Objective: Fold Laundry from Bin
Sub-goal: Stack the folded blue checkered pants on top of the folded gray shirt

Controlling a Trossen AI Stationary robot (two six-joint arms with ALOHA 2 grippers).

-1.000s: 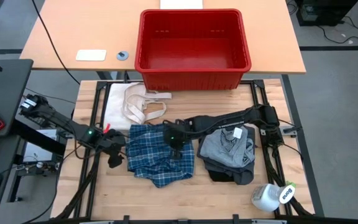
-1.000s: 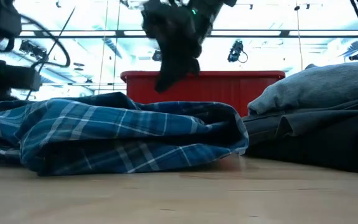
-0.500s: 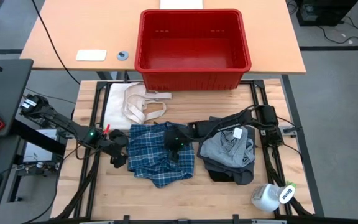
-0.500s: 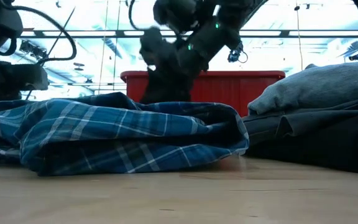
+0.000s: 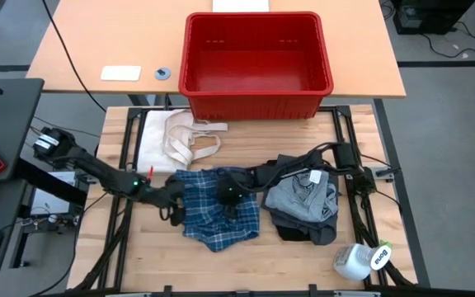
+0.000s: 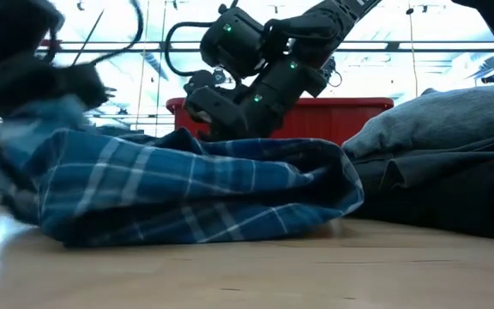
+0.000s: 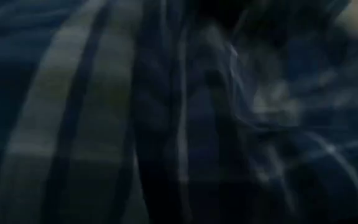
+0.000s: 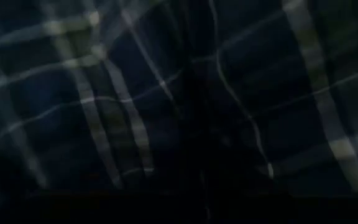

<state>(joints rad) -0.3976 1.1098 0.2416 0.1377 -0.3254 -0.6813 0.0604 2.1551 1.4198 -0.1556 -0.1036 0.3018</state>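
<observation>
The blue-and-white plaid shirt lies bunched on the wooden table, left of a pile with a light grey garment on darker ones. Behind them stands the red bin. My left gripper stands open at the shirt's left edge, slanting down. My right gripper is down on the shirt's middle, and a fold of cloth hides its tip in the low view. Plaid cloth fills the left wrist view, and plaid cloth fills the right wrist view. My left gripper meets the plaid shirt's left edge from the table's left, slanting down. That edge is heaped up against it, while the shirt's bulk lies on the table. The gripper itself covers the place of contact, so I cannot tell which finger touches.
A cream-white cloth with strap loops lies at the table's far left. A white bottle lies at the near right corner. A white card and a small disc lie on the far table beside the bin.
My left gripper has gone toward the table's right edge, tipping downward, into the shirt's left edge. That edge has slid right and heaped up, while the shirt's right part has shifted a little to the right too. My right gripper has come down from above onto the shirt's middle.
</observation>
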